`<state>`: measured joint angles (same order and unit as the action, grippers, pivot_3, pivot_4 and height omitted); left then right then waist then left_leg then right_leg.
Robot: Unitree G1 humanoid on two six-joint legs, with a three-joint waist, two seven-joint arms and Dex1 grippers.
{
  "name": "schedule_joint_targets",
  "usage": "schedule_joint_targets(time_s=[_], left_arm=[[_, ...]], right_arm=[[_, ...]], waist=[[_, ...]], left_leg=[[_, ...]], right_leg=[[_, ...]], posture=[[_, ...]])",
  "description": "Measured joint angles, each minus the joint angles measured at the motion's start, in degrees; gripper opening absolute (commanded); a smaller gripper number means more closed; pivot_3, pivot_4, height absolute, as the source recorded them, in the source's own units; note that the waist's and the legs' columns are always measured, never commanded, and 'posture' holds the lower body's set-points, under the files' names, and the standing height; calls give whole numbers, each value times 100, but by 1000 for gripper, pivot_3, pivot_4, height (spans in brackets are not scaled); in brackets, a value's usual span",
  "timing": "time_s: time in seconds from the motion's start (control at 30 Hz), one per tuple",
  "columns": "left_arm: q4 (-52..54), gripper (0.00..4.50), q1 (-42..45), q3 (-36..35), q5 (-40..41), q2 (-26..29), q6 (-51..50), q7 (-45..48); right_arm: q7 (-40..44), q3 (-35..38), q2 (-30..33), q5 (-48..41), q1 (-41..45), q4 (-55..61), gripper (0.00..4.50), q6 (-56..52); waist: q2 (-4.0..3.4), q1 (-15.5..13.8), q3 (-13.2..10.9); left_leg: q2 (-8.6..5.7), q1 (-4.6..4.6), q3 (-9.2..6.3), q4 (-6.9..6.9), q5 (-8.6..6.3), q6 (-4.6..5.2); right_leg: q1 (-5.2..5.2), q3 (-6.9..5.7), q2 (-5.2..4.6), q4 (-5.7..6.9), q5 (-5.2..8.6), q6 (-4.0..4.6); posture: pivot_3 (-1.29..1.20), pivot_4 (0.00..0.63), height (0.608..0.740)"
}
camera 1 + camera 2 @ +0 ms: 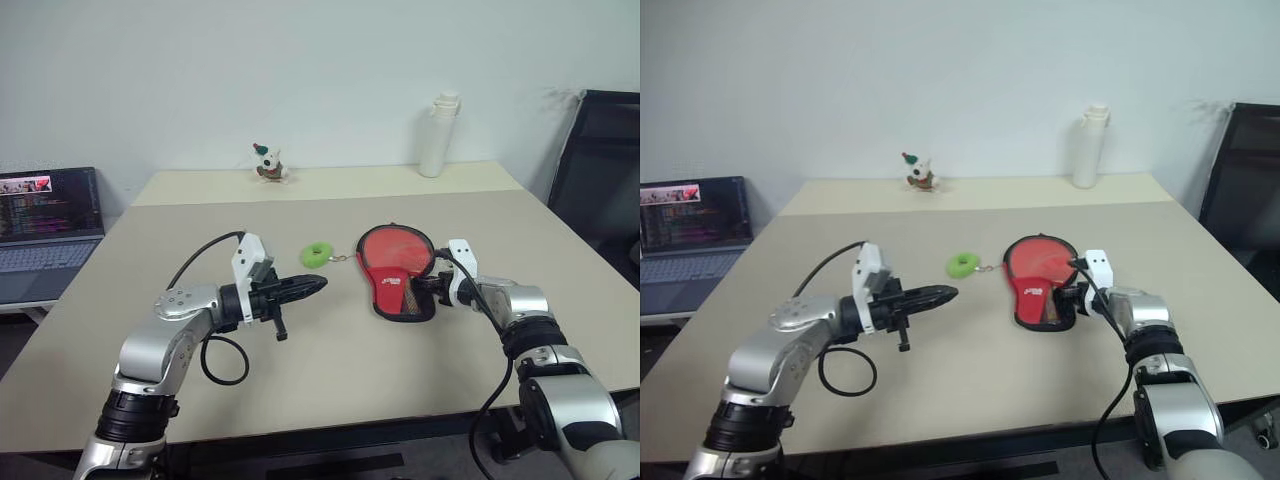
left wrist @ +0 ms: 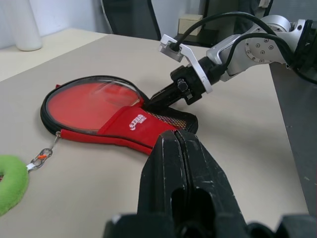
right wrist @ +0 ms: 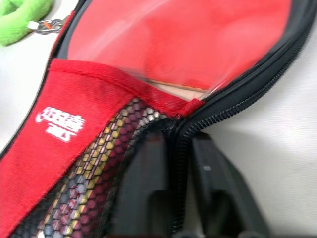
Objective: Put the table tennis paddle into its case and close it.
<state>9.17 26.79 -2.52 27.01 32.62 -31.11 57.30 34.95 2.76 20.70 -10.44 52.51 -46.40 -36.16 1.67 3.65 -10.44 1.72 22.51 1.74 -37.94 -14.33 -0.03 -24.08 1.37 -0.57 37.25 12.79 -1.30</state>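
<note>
While the case [image 1: 398,272] is lying flat on the tan table [image 1: 300,370] just right of the middle of the head picture, the right gripper [image 1: 424,288] is reaching in from the lower right and pinching the case at its narrow handle end. Its two black fingers [image 3: 148,193] are pressed together on the black zipper edge, one on each side of it, right by the mesh part. The table tennis paddle [image 2: 91,101] is sitting inside the case, and its round red face is showing through the clear window, with a bit of pale wood peeking out below it. A red band with white letters is crossing the case near the handle end. The green ring pull [image 1: 318,254] is lying on the table just left of the case, hooked to it by a small metal clip and not touching the left gripper. The left gripper [image 1: 312,286] is hanging in the air at the middle left of the picture, pointing right, toward the case, with its jaws pressed together and nothing in them. Near the far edge of the table, a white bottle [image 1: 438,136] is standing at the upper right and a small toy figure [image 1: 267,163] is sitting near the upper middle. A laptop [image 1: 45,225] is glowing at the left edge, and a black chair [image 1: 600,160] is standing at the right edge.
</note>
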Motion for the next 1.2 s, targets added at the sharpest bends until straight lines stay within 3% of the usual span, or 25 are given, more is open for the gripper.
schedule_joint_targets(time_s=[0.17,0.43,0.57,0.93,1.2], left_arm=[[21,0,-258,53,0,325,10,244],[199,0,-698,83,88,767,26,721],[461,0,-1329,71,149,1149,52,1082],[736,0,-1717,32,433,1270,40,1203],[751,0,-1716,31,453,1300,40,1211]], right_arm=[[169,-9,-135,11,-19,233,13,-223],[511,-226,-492,-325,-511,1728,13,-1470],[404,-231,-607,-733,-1229,3330,13,-2589],[-428,93,-914,-1543,-2626,6166,13,-4720],[-674,417,-952,-1796,-2964,6864,13,-5373]], waist=[[3,49,2],[2,103,1],[1,94,1],[2,6,1],[2,-36,1]], left_leg=[[5,-2,6,8,0,0],[31,14,1,15,-1,0],[60,31,12,17,-8,-8],[62,40,16,13,-12,-15],[62,40,17,13,-12,-16]], right_leg=[[-5,8,9,0,0,3],[-25,26,22,2,-6,39],[-47,39,38,-2,0,44],[-61,43,41,0,14,20],[-61,43,42,-2,15,21]], posture=[[0,150,740],[0,150,740],[0,150,740],[0,150,740],[0,150,740]])
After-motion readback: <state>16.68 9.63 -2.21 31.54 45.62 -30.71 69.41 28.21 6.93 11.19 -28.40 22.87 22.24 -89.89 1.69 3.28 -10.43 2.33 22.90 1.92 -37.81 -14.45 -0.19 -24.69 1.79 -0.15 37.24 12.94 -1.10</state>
